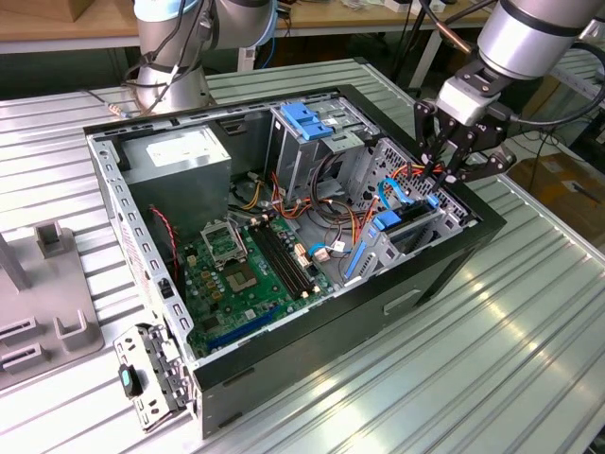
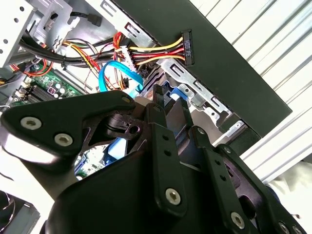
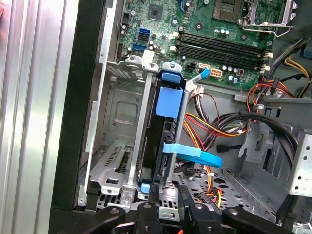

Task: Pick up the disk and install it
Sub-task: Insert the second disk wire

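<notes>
here, on a ribbed metal table (image 1: 529,322), jaws sit part open at the disk's upper end inside an open computer case (image 1: 416,284).

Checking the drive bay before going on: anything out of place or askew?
The disk stands straight in its bay. A blue flat cable lies loose against that bay, draped over other wires.

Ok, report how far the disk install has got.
Done: the disk stands upright in a slot of the drive cage. In hand: the hand sits right at the disk's upper end. Left: full seating cannot be confirmed, and the hand has not drawn clear.
</notes>
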`<state>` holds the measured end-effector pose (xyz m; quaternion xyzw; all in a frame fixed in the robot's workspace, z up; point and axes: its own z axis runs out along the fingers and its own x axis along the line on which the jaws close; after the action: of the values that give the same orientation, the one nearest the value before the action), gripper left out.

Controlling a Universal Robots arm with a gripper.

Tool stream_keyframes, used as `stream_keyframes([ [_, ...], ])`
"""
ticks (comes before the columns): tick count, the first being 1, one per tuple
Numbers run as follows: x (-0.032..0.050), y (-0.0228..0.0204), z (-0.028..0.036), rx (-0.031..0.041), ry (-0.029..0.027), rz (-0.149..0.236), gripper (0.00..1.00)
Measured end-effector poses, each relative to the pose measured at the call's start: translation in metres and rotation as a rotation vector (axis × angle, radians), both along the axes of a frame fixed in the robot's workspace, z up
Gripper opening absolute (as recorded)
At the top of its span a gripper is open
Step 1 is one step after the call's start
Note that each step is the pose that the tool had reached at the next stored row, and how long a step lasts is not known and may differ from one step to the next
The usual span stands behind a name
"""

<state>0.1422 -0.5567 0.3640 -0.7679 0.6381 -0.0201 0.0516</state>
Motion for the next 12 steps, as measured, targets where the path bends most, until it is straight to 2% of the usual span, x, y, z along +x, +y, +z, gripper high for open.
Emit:
stream_keyframes([
  [9, 0.0017, 0.0017, 0.0001, -0.0001, -0.0001, 0.000, 0.30],
  [12, 0.0049, 0.0026, 0.0001, -0.0002, 0.0000, 0.001, 0.30],
])
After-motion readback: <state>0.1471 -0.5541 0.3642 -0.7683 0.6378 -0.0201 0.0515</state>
